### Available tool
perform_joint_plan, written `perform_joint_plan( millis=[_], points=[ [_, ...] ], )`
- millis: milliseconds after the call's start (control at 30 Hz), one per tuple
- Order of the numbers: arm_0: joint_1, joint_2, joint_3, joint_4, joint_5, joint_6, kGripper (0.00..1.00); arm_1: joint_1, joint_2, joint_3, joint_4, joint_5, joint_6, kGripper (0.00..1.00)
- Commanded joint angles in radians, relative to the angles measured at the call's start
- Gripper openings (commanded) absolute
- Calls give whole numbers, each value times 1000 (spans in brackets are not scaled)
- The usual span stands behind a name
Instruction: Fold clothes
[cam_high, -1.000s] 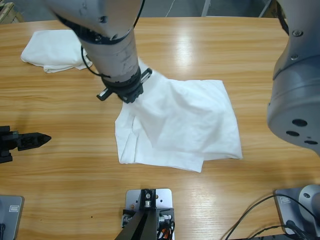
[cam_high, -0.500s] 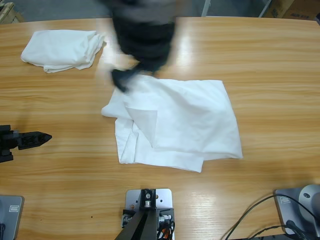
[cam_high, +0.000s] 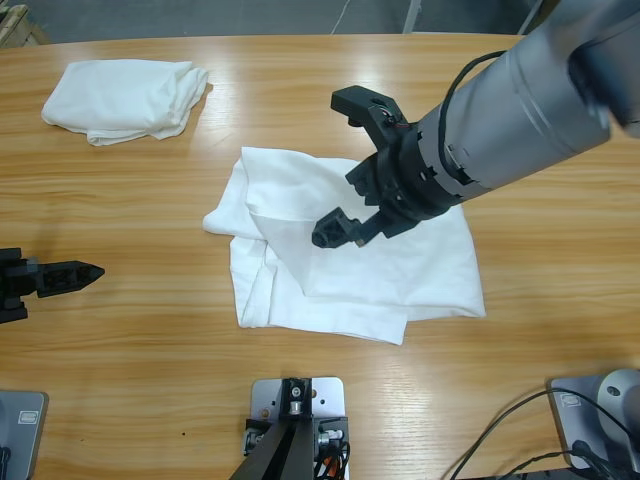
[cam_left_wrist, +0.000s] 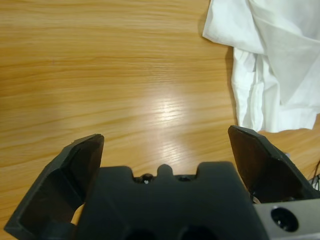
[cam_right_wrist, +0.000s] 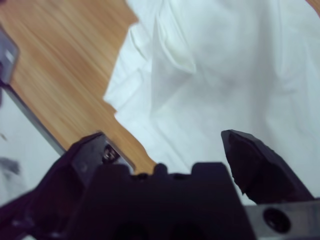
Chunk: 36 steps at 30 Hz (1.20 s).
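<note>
A large white T-shirt (cam_high: 400, 260) lies partly folded and rumpled in the middle of the table, with a loose flap at its upper left. It also shows in the left wrist view (cam_left_wrist: 272, 65) and the right wrist view (cam_right_wrist: 225, 65). A second white T-shirt (cam_high: 125, 95) lies bundled at the far left. My right gripper (cam_high: 342, 165) hovers over the large shirt's upper middle, open and holding nothing (cam_right_wrist: 170, 150). My left gripper (cam_high: 90, 272) rests low near the table's left edge, apart from the shirt, open and holding nothing (cam_left_wrist: 170, 145).
The right arm's thick silver forearm (cam_high: 520, 100) slants in from the upper right above the table (cam_high: 150, 200). Bare wood lies between the left gripper and the large shirt and along the near edge.
The right gripper let go of the large shirt's upper-left corner and swung right, over the shirt's middle. The released flap now lies spread to the left. The left gripper stayed put.
</note>
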Motion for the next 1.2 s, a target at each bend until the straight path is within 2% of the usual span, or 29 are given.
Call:
perform_joint_plan(
  millis=[33,133,367,433,467,500,567,600,633,667,767,867,1200],
  points=[
    [-6,48,32,-52,9,-15,977,-18,108,59,-118,6,165,853],
    [-6,66,39,-62,9,-16,977,-8,152,64,-118,-4,192,853],
    [-6,72,46,-69,9,-16,977,-6,267,93,-268,22,195,823],
    [-6,75,46,-69,9,-14,977,-6,288,93,-282,34,195,719],
    [-6,76,46,-69,9,-14,977,-6,295,94,-284,35,195,634],
    [-6,79,46,-69,9,-14,977,-6,299,94,-284,36,195,603],
    [-6,83,46,-70,9,-14,977,-6,301,98,-293,44,192,457],
    [-6,87,46,-71,9,-14,977,-6,298,99,-295,47,190,237],
    [-6,90,46,-75,9,-14,977,-6,295,100,-295,47,187,78],
    [-6,91,46,-78,9,-14,977,-6,288,104,-296,48,184,0],
    [-6,99,46,-83,9,-14,977,-6,253,119,-313,52,173,0],
    [-6,106,46,-86,9,-16,977,6,225,124,-343,102,162,0],
    [-6,112,53,-93,5,-17,977,131,269,108,-404,189,171,0]
  ],
)
